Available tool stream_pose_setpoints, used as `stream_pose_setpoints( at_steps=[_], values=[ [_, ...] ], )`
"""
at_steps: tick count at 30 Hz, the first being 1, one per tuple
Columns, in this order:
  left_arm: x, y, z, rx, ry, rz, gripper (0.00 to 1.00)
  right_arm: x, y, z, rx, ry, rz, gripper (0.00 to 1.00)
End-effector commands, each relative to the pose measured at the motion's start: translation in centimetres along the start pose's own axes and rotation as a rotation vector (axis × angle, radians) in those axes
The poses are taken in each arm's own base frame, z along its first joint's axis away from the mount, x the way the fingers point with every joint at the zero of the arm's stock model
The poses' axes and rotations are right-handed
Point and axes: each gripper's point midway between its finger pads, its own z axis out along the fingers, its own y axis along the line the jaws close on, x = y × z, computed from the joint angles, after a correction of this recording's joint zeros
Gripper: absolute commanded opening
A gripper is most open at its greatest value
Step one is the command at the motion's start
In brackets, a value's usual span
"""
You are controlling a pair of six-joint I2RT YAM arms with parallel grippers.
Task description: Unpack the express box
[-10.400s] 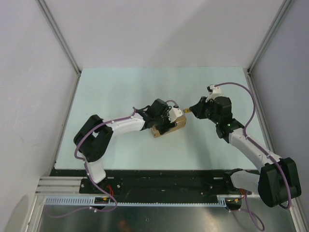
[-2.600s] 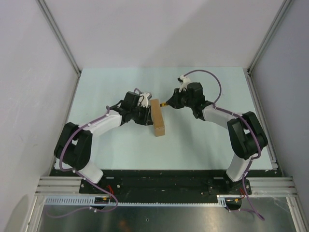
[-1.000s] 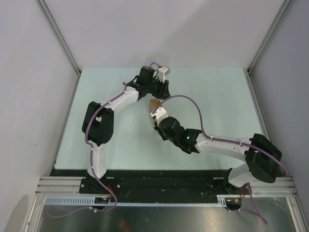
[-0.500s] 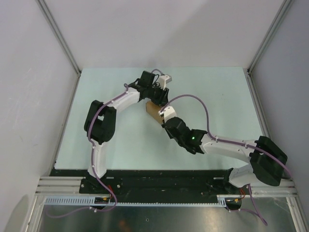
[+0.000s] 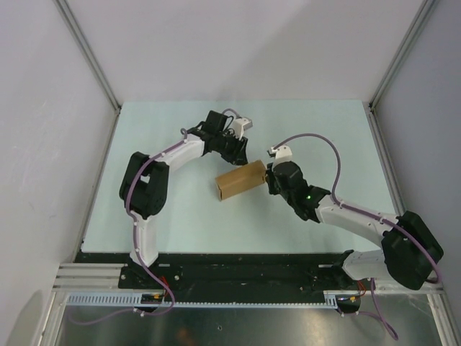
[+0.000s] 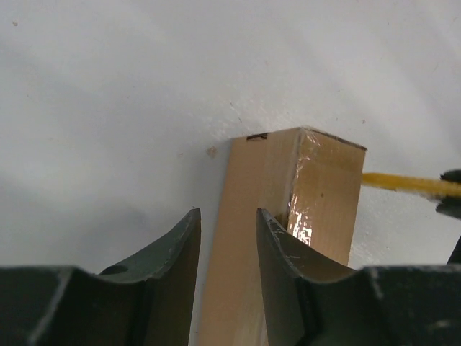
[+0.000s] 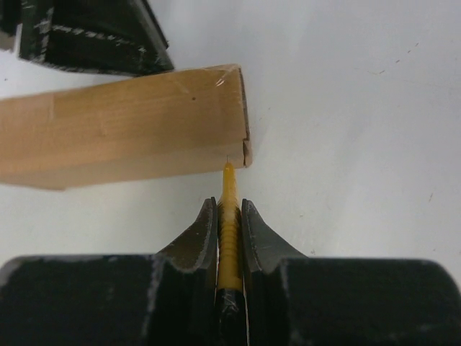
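Showing matt tan cardboard on the express box [image 7: 122, 130], smooth-faced with faint fibre grain and slightly frayed at the right corner. Gleaming with clear glossy tape [image 6: 320, 187] over the box's end, wrinkling and catching light. Displaying ribbed, waxy yellow plastic on the utility knife [image 7: 229, 180]. Looking like dark hard plastic on the right gripper [image 7: 229, 203], semi-matt, wearing pale scuffs along the edges; showing the same finish on the left gripper [image 6: 227, 214]. Lying on a pale matt table [image 7: 346, 108], smooth, bearing tiny specks.
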Motion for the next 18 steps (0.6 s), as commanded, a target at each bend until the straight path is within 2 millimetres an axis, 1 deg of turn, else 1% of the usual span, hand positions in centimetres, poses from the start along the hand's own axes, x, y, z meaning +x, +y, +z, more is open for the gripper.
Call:
stream_pose_setpoints(
  at_steps=[1, 3, 4, 5, 6, 7, 8, 9, 10, 11, 13, 14, 15, 16, 17, 18],
  values=[
    [-2.5, -1.2, -2.8, -0.027, -0.063, 0.088, 0.42, -1.9, 0.3, 0.1, -0.058, -0.057, 0.079, 0.00],
    [-3.7, -0.5, -3.7, -0.092, -0.088, 0.093, 0.45, -2.0, 0.0, -0.3, -0.058, -0.051, 0.087, 0.00],
    [-4.2, -0.2, -4.0, -0.120, -0.098, 0.084, 0.48, -2.0, 0.1, -0.5, -0.065, -0.048, 0.088, 0.00],
    [-5.4, -0.1, -4.8, -0.148, -0.126, 0.088, 0.51, -2.3, 0.0, -1.0, -0.068, -0.058, 0.092, 0.00],
    [-6.1, 0.7, -5.3, -0.206, -0.141, 0.082, 0.62, -2.2, -0.1, -1.3, -0.069, -0.048, 0.092, 0.00],
    [-6.7, 1.0, -5.8, -0.245, -0.159, 0.063, 0.83, -2.0, -0.2, -1.5, -0.068, -0.045, 0.095, 0.00],
    [-8.2, 1.4, -6.7, -0.292, -0.194, 0.059, 0.89, -2.5, -0.3, -2.0, -0.070, -0.058, 0.100, 0.00],
    [-8.9, 1.9, -7.4, -0.337, -0.213, 0.056, 0.96, -2.5, -0.5, -2.2, -0.068, -0.058, 0.104, 0.00],
    [-9.8, 1.9, -8.0, -0.358, -0.237, 0.046, 0.99, -2.4, -0.7, -2.4, -0.063, -0.059, 0.107, 0.00],
    [-11.4, 1.9, -9.0, -0.379, -0.279, 0.050, 1.00, -2.3, -1.0, -2.6, -0.056, -0.058, 0.112, 0.00],
    [-13.2, 2.3, -10.5, -0.445, -0.333, 0.016, 1.00, -2.8, -1.6, -3.0, -0.044, -0.079, 0.128, 0.00],
    [-14.9, 2.2, -11.5, -0.463, -0.377, 0.018, 1.00, -2.3, -2.0, -3.2, -0.030, -0.060, 0.132, 0.00],
    [-15.8, 2.2, -12.2, -0.479, -0.407, 0.002, 1.00, -2.4, -2.2, -3.5, -0.029, -0.066, 0.139, 0.00],
    [-16.6, 2.8, -12.9, -0.526, -0.434, -0.018, 1.00, -2.6, -2.6, -3.6, -0.018, -0.069, 0.148, 0.00],
    [-18.4, 2.6, -14.1, -0.541, -0.487, -0.025, 1.00, -2.5, -2.8, -3.7, -0.014, -0.068, 0.148, 0.00],
    [-19.1, 2.7, -14.7, -0.550, -0.512, -0.049, 1.00, -2.7, -3.0, -3.8, -0.010, -0.071, 0.153, 0.00]
  ],
)
